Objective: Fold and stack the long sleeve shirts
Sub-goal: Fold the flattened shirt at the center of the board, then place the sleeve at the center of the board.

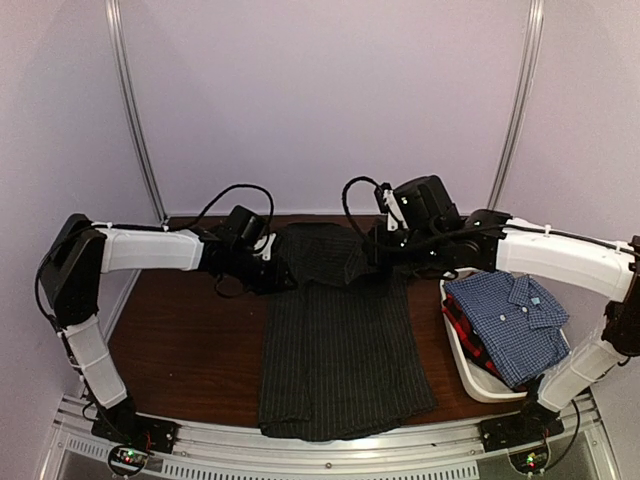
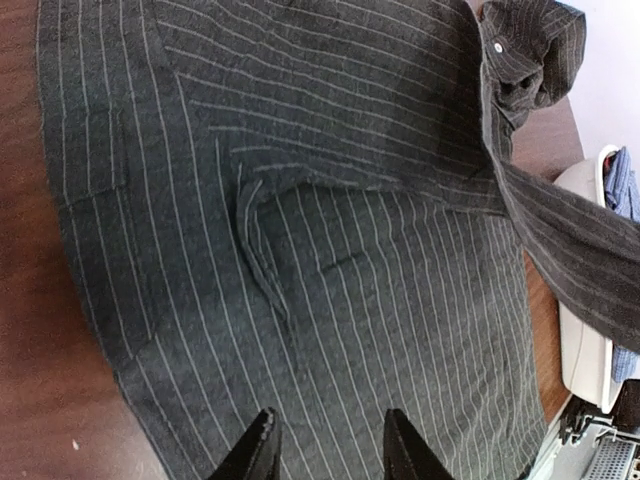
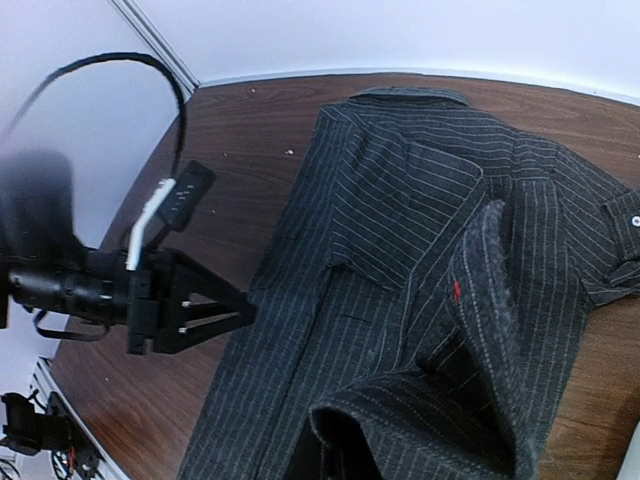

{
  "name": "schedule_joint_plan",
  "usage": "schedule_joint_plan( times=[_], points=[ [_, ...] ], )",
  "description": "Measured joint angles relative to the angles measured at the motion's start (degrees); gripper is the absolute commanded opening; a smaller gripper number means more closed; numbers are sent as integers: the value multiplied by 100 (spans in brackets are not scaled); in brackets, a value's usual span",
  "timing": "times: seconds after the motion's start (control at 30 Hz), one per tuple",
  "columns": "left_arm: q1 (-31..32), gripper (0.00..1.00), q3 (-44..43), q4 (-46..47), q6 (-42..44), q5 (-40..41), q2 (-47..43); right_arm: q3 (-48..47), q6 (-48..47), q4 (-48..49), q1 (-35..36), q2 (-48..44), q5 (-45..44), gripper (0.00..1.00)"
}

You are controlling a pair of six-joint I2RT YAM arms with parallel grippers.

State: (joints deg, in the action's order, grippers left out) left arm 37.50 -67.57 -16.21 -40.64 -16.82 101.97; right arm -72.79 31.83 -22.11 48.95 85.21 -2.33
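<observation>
The black pinstriped shirt (image 1: 340,340) lies lengthwise down the middle of the table, its sides folded in. My left gripper (image 1: 283,272) hovers at its upper left edge; in the left wrist view it (image 2: 330,450) stands open over the striped cloth (image 2: 330,250) with nothing between the fingers. My right gripper (image 1: 378,250) is shut on a raised fold of the shirt's upper right part. In the right wrist view that fold (image 3: 420,420) bunches up and hides my fingers. A blue check shirt (image 1: 510,315) lies folded on a red-and-dark one (image 1: 465,330).
A white tub (image 1: 470,385) at the right table edge holds the two folded shirts. Bare brown tabletop (image 1: 190,340) lies left of the black shirt. The left arm's gripper (image 3: 245,313) shows in the right wrist view beside the shirt's edge.
</observation>
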Motion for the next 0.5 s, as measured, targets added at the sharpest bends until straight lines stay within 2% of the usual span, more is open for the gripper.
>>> schedule_joint_plan(
  times=[0.1, 0.27, 0.4, 0.5],
  points=[
    [-55, 37, -264, 188, 2, -28, 374, 116, 249, 345, 208, 4, -24, 0],
    [-72, 39, -337, 435, -72, -227, 466, 785, 772, 1128, 549, 0, 66, 0],
    [-70, 45, -120, 927, -280, -579, 444, 1587, 1237, 1790, 632, -46, 149, 16],
    [-70, 49, 131, 1067, -391, -769, 442, 1808, 1401, 1963, 682, -46, 164, 36]
  ],
)
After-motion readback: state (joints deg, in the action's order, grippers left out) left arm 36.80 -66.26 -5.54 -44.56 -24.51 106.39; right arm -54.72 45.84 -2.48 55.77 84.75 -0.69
